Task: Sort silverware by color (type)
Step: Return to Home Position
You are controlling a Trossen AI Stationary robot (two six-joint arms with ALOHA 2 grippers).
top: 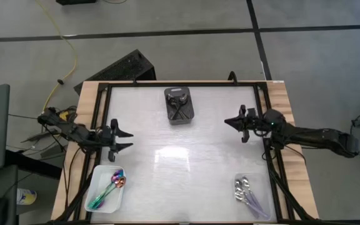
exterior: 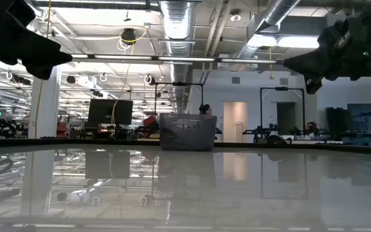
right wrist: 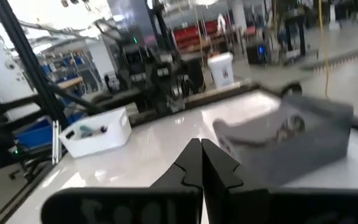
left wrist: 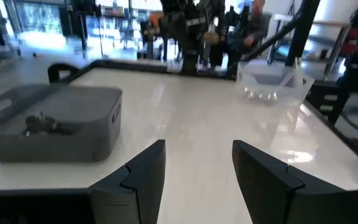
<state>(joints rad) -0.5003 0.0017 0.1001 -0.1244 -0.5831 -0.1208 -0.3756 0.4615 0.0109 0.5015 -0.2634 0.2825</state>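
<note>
Iridescent spoons [top: 111,186] lie in a white tray [top: 99,201] at the table's near left. Silver spoons [top: 242,189] lie in a clear tray [left wrist: 272,84] at the near right. Dark spoons [top: 179,110] lie in a small black bin [top: 179,95] at the far middle. My left gripper [top: 129,139] hovers open at the left edge, above and beyond the white tray, holding nothing. My right gripper [top: 227,122] hovers shut at the right side, holding nothing. Both point level toward the table's middle.
The middle of the white tabletop [top: 180,162] is bare and glossy. A black frame [top: 183,84] runs around the table's edges. Cables and a dark case lie on the floor beyond the far left corner.
</note>
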